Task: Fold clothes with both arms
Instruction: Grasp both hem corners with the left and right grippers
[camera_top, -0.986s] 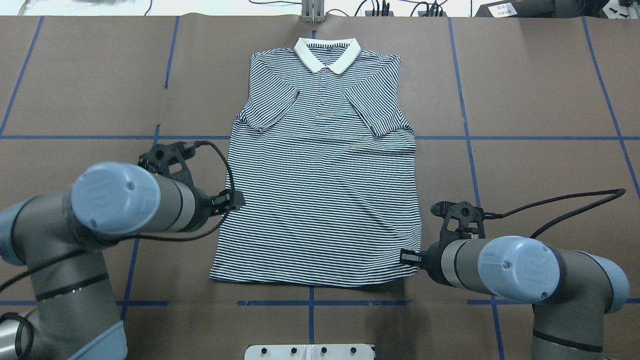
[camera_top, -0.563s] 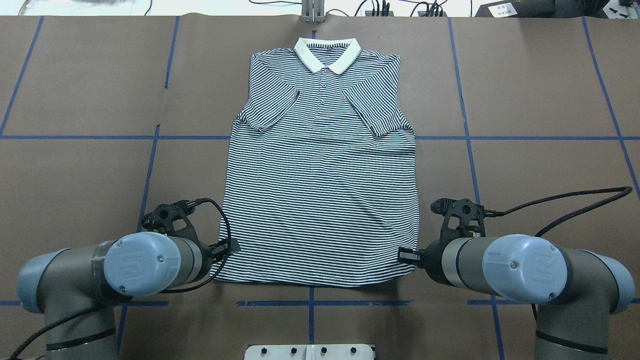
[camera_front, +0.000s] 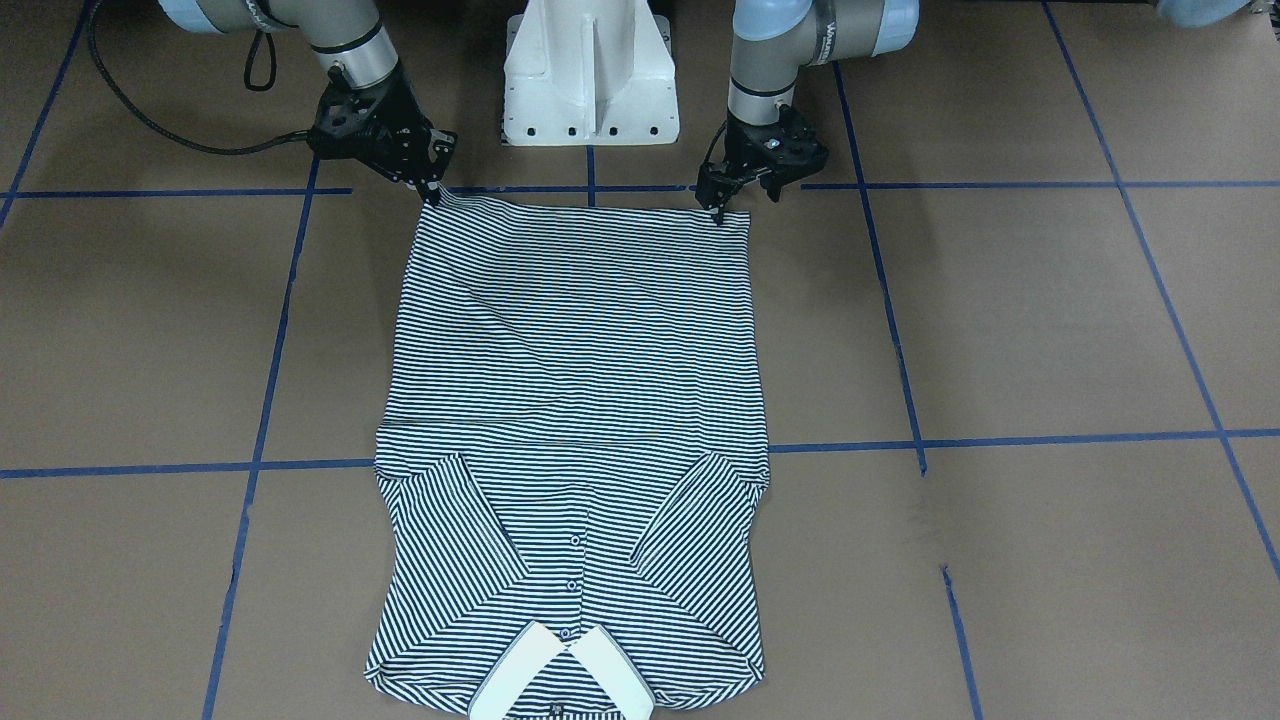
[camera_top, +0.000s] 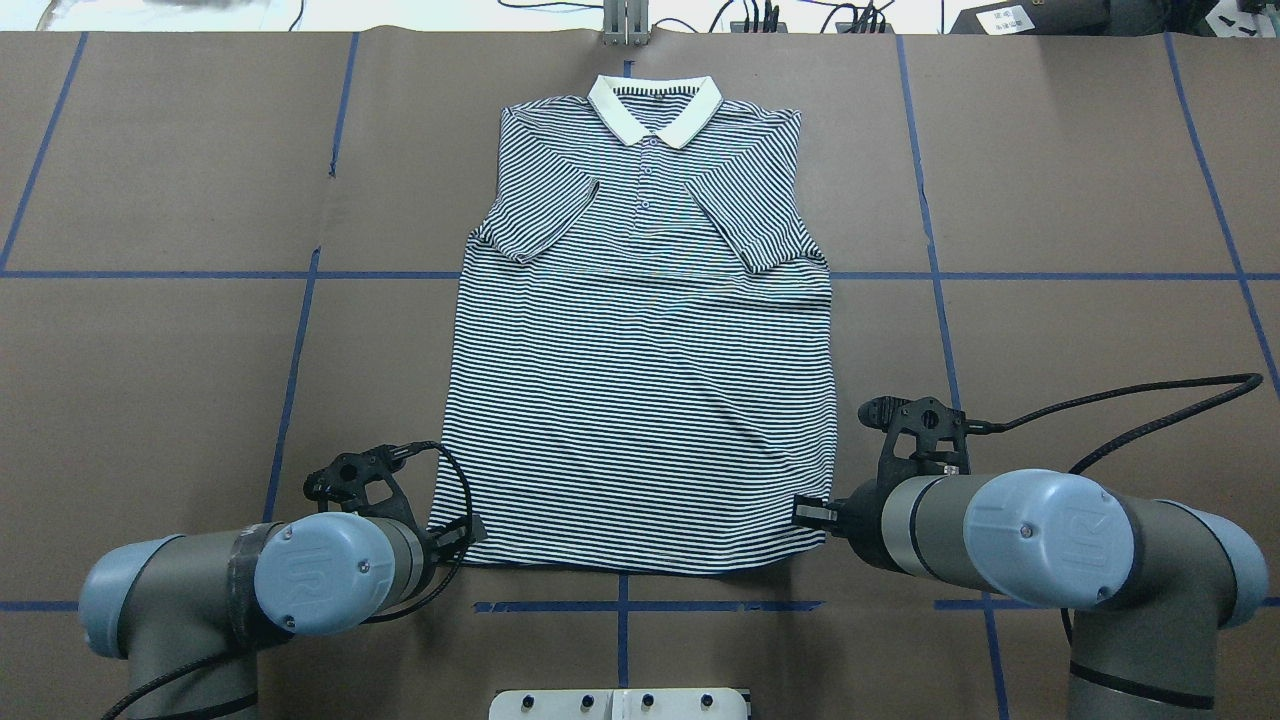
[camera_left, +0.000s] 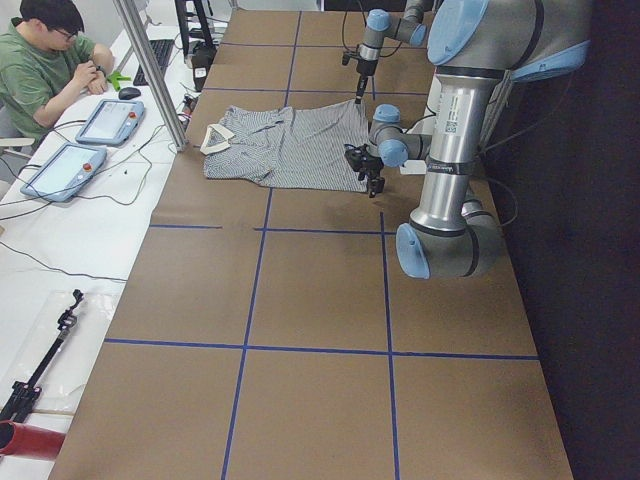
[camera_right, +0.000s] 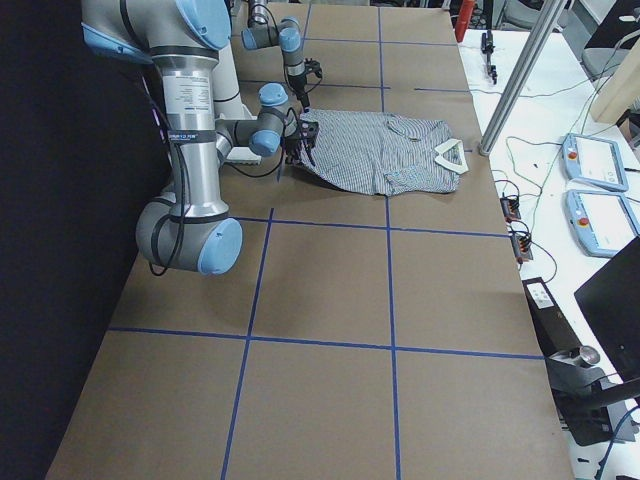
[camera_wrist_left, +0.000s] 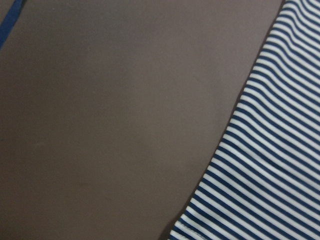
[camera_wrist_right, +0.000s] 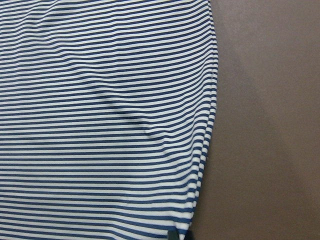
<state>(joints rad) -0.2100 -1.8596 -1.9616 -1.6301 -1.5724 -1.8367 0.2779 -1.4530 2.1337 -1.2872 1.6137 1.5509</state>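
The striped polo shirt (camera_top: 640, 380) lies flat on the brown table, white collar (camera_top: 655, 105) at the far side and both sleeves folded in over the chest. My right gripper (camera_top: 805, 512) is at the hem's right corner, shut on the shirt; in the front view that corner (camera_front: 434, 200) rises to a point at the right gripper (camera_front: 432, 190). My left gripper (camera_top: 472, 530) is at the hem's left corner, open as far as I can see, its tip touching the edge (camera_front: 720, 208). The left wrist view shows only the shirt's edge (camera_wrist_left: 270, 165) and bare table.
The white pedestal base (camera_front: 590, 90) stands between the arms, just behind the hem. Blue tape lines (camera_top: 620, 606) grid the table. A black cable (camera_top: 1150, 400) loops off the right wrist. A seated person (camera_left: 50, 60) and teach pendants (camera_left: 105, 120) are at a side desk.
My left arm has swung from the shirt's left side near mid-body down to the hem's left corner. The right gripper shifted slightly inward, taking its hem corner with it.
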